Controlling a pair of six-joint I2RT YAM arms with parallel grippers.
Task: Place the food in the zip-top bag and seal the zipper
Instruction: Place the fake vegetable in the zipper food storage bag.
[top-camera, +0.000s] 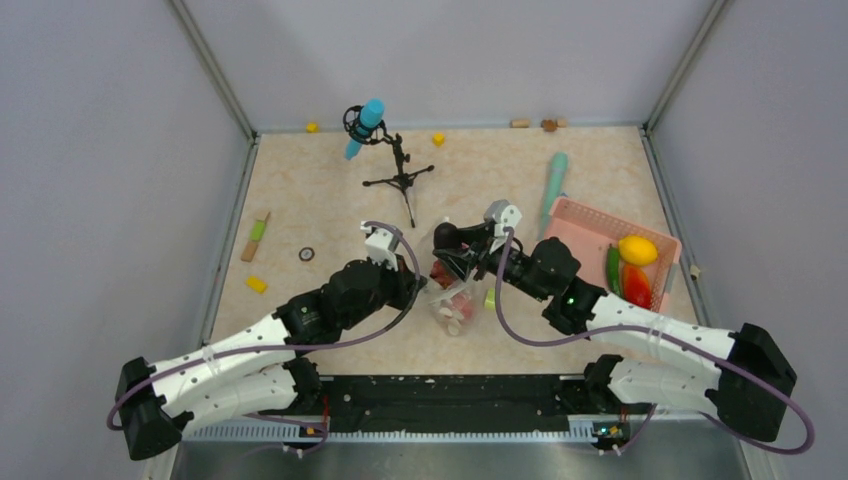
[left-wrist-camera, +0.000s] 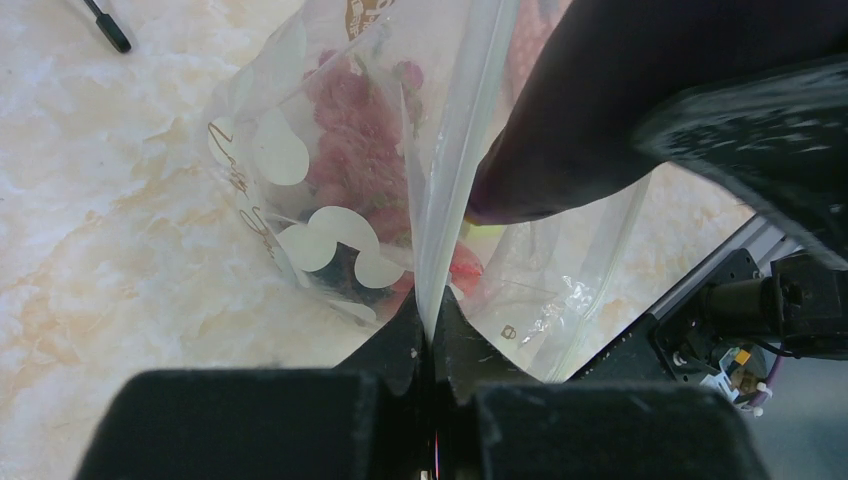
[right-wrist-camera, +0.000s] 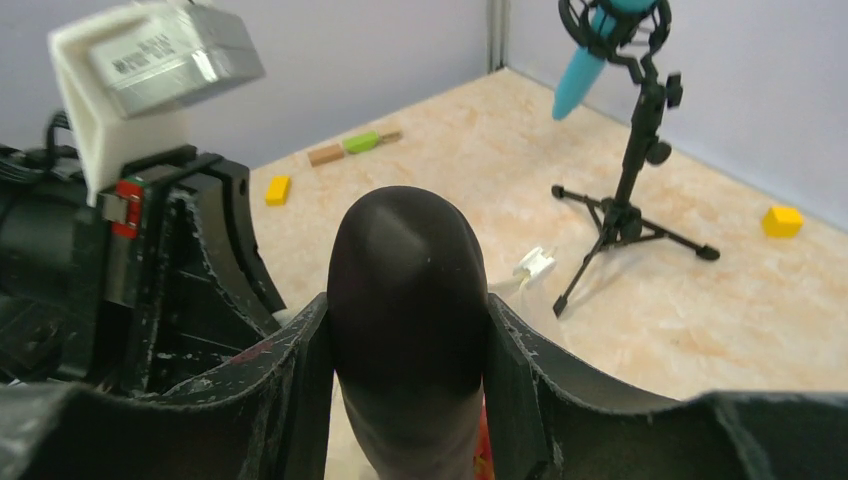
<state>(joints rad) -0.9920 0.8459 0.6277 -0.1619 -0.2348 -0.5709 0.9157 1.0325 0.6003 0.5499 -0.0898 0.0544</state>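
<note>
The pale marbled surface (top-camera: 330, 200) carries the work at its centre. To the right stands a pink lattice plastic basket (top-camera: 590, 213). It holds a yellow toy lemon (top-camera: 638, 249), a green toy vegetable (top-camera: 612, 268) and a red toy piece (top-camera: 636, 285), none yet bagged.

The clear polka-dotted zip-top bag (left-wrist-camera: 300, 170) sits between the two arms, mouth up and held open. Red and pink food pieces are already visible inside.

Left gripper (left-wrist-camera: 432, 335): jaws together, clamped on the bag's rim at the white zipper strip (left-wrist-camera: 447, 170), holding one wall upright.

Right gripper (right-wrist-camera: 405, 340): jaws clamped on a smooth dark purple rounded toy piece (right-wrist-camera: 405, 265). In the left wrist view this piece is at the bag's mouth, just beside the held wall. Whether its tip is past the rim cannot be told.

Assessment: the step in hand appears to be lowering the purple piece into the bag.

- The left grip should stay firm and steady so the mouth does not collapse.
- The right arm should descend straight between the two walls, clear of the zipper strip.
- Release should come only once the piece is well below the rim; otherwise it may catch the thin film and drag the bag over.
</note>
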